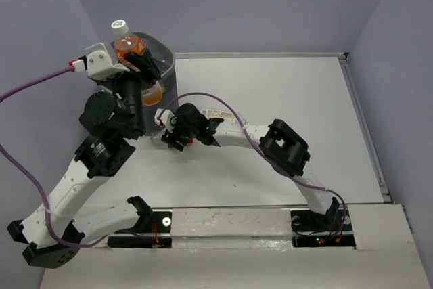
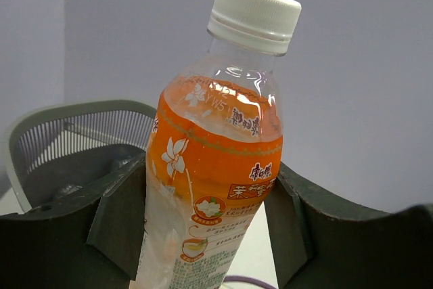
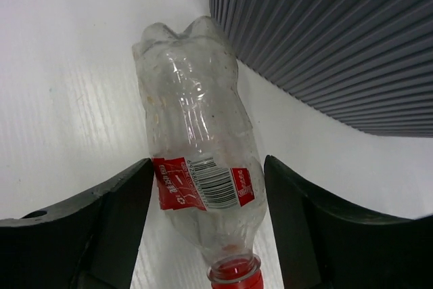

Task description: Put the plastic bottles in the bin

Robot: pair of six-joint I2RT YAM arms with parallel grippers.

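Orange bottle (image 2: 216, 160) pinched by left fingers (image 2: 115, 225) in front of bin (image 1: 162, 62) | red-label bottle (image 3: 196, 133) straddled by spread right fingers (image 3: 122, 214) beside bin | risk: bin rim struck if released off-centre

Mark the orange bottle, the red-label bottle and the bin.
orange bottle (image 2: 216, 174): left wrist view, on its orange label.
red-label bottle (image 3: 193, 120): right wrist view, on the clear body.
bin (image 3: 338, 32): right wrist view, on its grey outer wall.
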